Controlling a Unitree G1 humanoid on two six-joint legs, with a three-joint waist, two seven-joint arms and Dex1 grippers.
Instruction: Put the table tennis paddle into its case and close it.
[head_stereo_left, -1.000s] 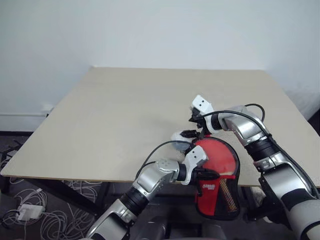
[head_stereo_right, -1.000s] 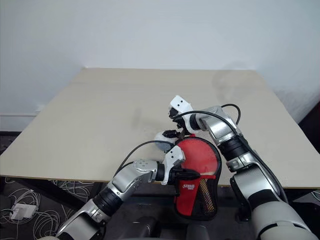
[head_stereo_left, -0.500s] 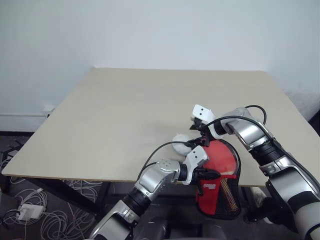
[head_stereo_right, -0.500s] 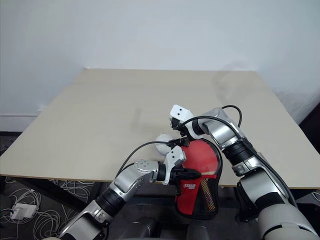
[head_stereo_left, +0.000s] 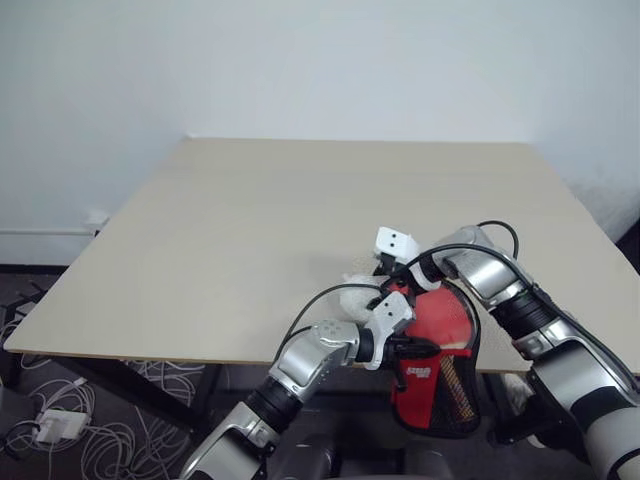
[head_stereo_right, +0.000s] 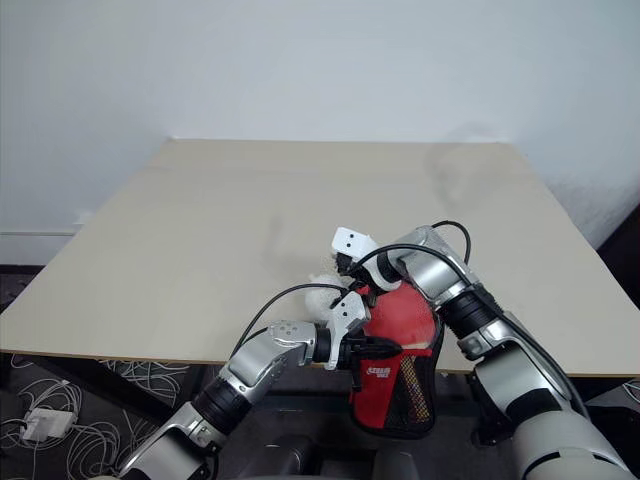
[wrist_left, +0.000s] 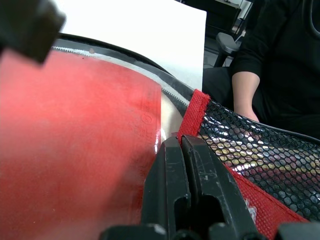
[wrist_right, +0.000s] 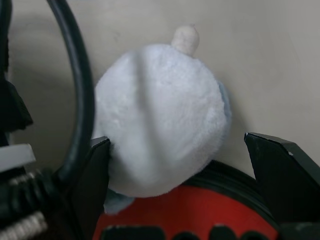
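The red case (head_stereo_left: 436, 366) hangs over the table's front edge with the table tennis paddle inside. The paddle's red face (wrist_left: 75, 135) shows through the clear panel and its handle (head_stereo_left: 456, 385) through the black mesh. My left gripper (head_stereo_left: 405, 348) is shut on the case's red-trimmed edge (wrist_left: 193, 107). My right gripper (head_stereo_left: 390, 285) hovers open at the top of the case. A whitish fuzzy ball (wrist_right: 160, 130) lies just beyond its two fingers (wrist_right: 280, 165), on the table against the case's rim.
The beige table (head_stereo_left: 250, 220) stretches away behind the case. A person in black (wrist_left: 270, 65) sits beyond the case in the left wrist view. Cables and a power strip (head_stereo_left: 50, 420) lie on the floor at the left.
My right gripper has come back and down toward the top of the case and the fuzzy ball, turning as it went. The left gripper and the case have stayed put.
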